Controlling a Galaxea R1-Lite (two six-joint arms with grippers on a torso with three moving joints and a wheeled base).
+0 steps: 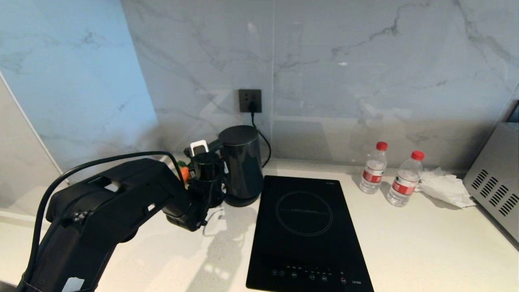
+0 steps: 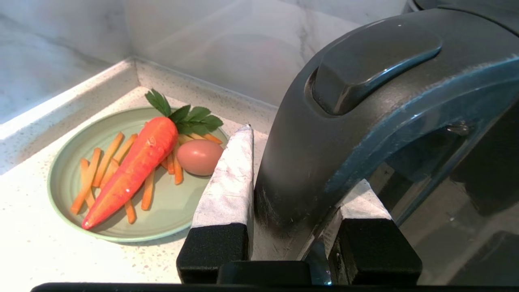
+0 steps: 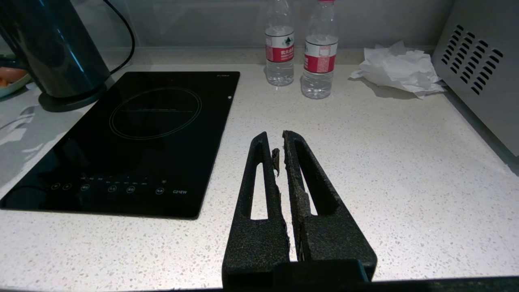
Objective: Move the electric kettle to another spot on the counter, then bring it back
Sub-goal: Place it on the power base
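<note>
From the head view you see the tall glossy black electric kettle (image 1: 242, 162) on its base at the back of the off-white speckled stone table (image 1: 425, 243), its handle hidden behind your left tool (image 1: 206, 168).

The left wrist view shows that tool (image 2: 292, 190) clamped on the handle; the kettle body is cropped.

In the right wrist view your right tool (image 3: 279, 150) hangs clenched and empty above the table.

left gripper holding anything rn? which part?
Yes: the left gripper is closed on the electric kettle, fingers on either side of its loop handle. The right gripper is shut and empty above the counter.
</note>
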